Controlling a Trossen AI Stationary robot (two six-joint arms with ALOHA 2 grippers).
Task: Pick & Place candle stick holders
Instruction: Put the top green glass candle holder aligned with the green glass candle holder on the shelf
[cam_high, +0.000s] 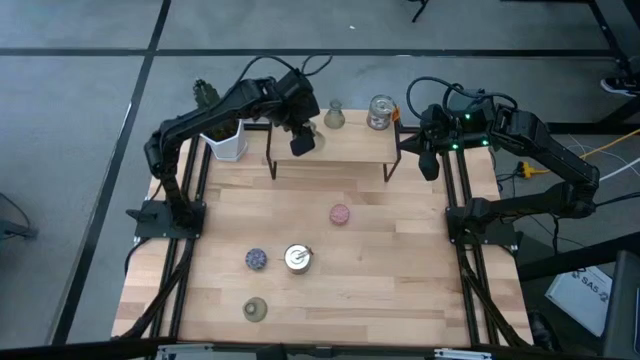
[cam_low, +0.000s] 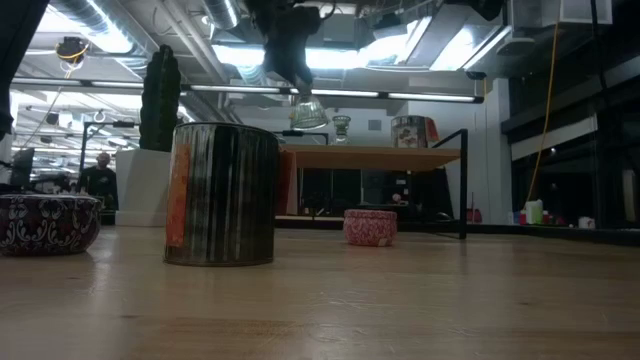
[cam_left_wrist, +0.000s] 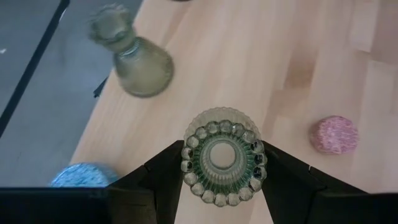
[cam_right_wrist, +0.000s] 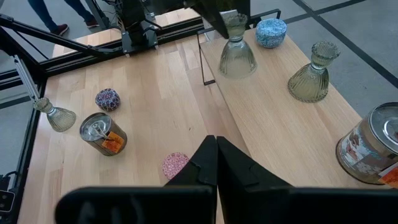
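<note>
My left hand (cam_high: 302, 140) carries a green holder (cam_right_wrist: 237, 48) upright, neck up, just over the shelf (cam_high: 350, 148) at the desk's back, so the set-down lies straight below. It is ribbed olive glass, flared at the base. My right hand (cam_high: 430, 165) waits shut beside the shelf's right end.

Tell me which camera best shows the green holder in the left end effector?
Right wrist view: the green holder shows whole, held above the shelf. Left wrist sees only its ribbed top; low view silhouettes it; high view hides it under the arm.
</note>
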